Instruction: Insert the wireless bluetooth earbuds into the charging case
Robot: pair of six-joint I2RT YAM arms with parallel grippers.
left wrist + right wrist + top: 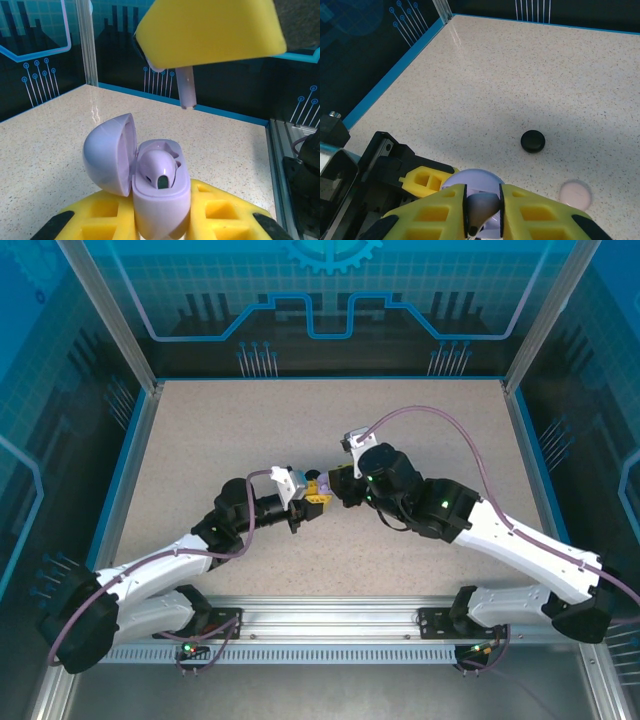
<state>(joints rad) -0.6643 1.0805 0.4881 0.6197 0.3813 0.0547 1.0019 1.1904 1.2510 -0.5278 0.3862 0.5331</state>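
My left gripper is shut on the base of a purple charging case, held above the table. Its round lid stands open to the left, and one purple earbud sits in a socket. Just above it my right gripper is shut on a second purple earbud. That earbud's stem hangs down from the yellow finger over the open case, not touching it. The two grippers meet at mid-table.
A closed black round case and a pale pink round case lie on the speckled table beyond the grippers. Blue-edged walls and a metal post bound the table.
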